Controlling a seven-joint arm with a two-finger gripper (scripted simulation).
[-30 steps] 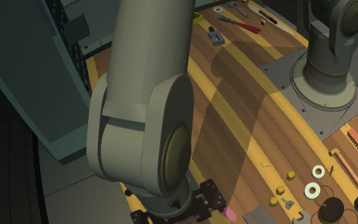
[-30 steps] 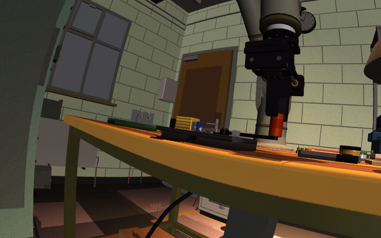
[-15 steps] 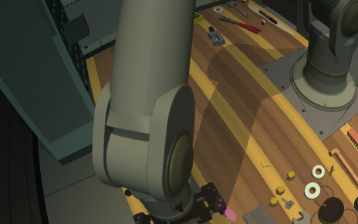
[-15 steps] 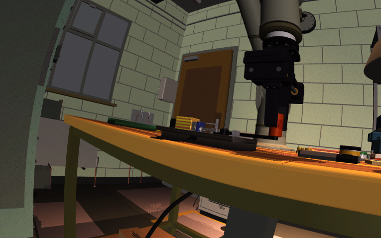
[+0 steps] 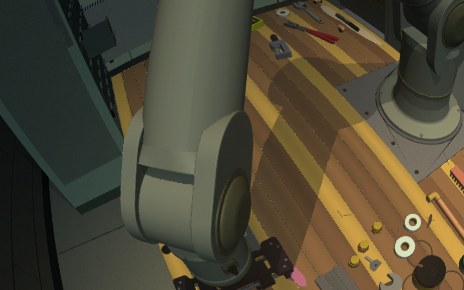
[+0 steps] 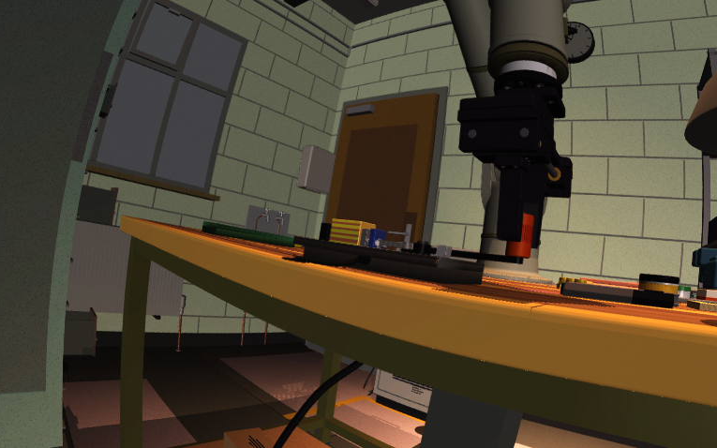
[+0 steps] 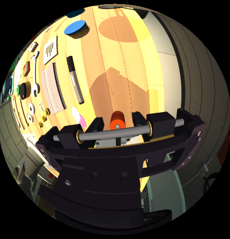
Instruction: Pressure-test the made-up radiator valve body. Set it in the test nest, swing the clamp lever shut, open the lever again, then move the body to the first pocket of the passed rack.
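Note:
The orange knob of the clamp lever is half hidden between my black fingers, and only its lower end [image 6: 523, 239] shows below them. It is fixed to the end of the lever's arm, above the bench. My gripper [image 7: 117, 123] is open and does not grip it. It stands to the right of the dark fixture plate [image 6: 388, 257], above the plate's right end. On that plate sit a yellow striped block [image 6: 352, 231] and a small blue and grey clamp part [image 6: 391, 238]. From the side camera my own arm [image 5: 194, 130] hides the fingers and the knob.
A grey ribbed tray [image 7: 52, 87] lies on the bench to one side with a marker [image 7: 75, 79], a spanner [image 7: 36, 75], white washers [image 5: 408, 234], brass nuts [image 5: 364, 245] and a dark cap [image 5: 429, 271]. A pink eraser [image 7: 77, 115] lies near the fingers. The bench edge runs close below.

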